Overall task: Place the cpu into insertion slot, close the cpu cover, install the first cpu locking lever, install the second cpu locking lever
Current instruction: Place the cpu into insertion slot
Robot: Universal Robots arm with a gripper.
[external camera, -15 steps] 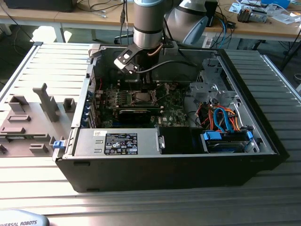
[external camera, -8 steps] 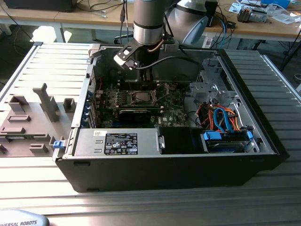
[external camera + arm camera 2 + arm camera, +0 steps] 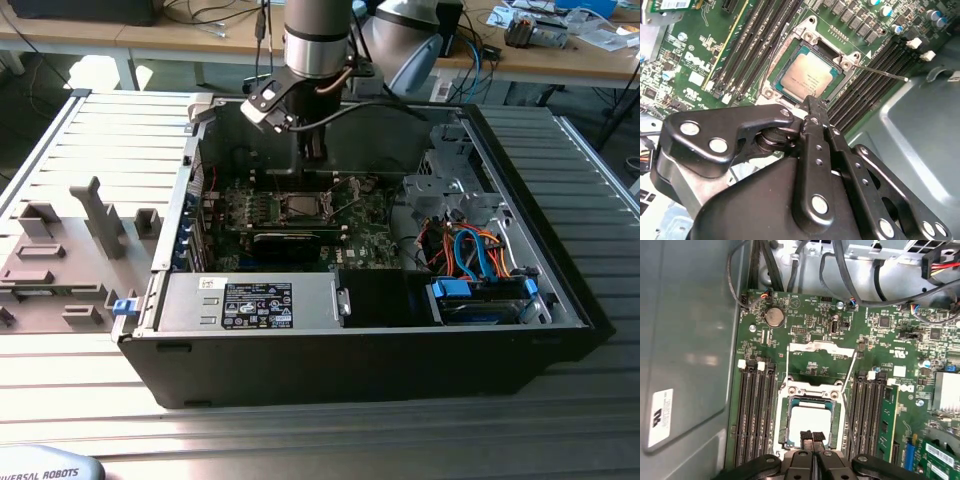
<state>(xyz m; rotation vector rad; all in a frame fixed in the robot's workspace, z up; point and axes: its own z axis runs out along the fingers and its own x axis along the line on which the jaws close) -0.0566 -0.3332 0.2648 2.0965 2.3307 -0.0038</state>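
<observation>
The chip is seated flat in its socket on the green board, its silver-grey top left uncovered. The cover is swung open away from the socket, and a thin lever rod is angled out to one side. The claw is positioned well above one edge of the chip, its fingers pressed together with nothing between them. The board is housed in an open computer case.
</observation>
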